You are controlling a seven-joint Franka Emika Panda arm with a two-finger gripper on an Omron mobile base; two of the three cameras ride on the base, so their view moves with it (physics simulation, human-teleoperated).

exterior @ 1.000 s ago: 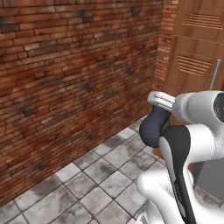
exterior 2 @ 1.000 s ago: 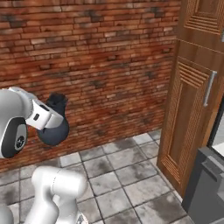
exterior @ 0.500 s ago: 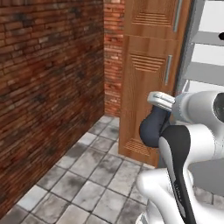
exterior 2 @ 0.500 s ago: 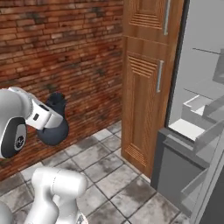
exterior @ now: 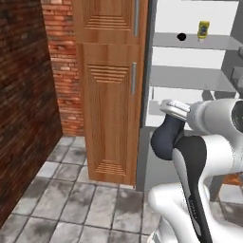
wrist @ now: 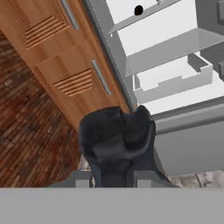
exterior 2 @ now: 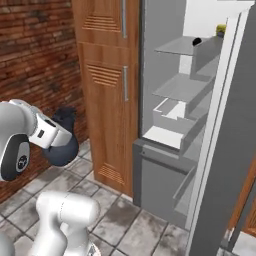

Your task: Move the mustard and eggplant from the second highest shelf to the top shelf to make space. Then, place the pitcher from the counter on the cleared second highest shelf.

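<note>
- Your pincer (wrist: 108, 177) is clamped on the pitcher (exterior: 166, 137); in the hand view the dark jug sits just ahead of the finger tips, carried at chest height over the tiled floor (exterior: 71, 199).
- The fridge (exterior 2: 210, 125) stands open beside the wooden cabinet (exterior: 111, 85).
- Mustard (exterior: 203, 29) and eggplant (exterior: 181, 36) sit on the top shelf (exterior: 209, 42), near each other but apart.
- The second highest shelf (exterior: 190, 78) looks bare, so that step reads as done.
- Key relation: this shelf lies ahead of the pincer, below it and toward the robot's right, well apart. You likely need to lower the jug and close in before setting it down.
</note>
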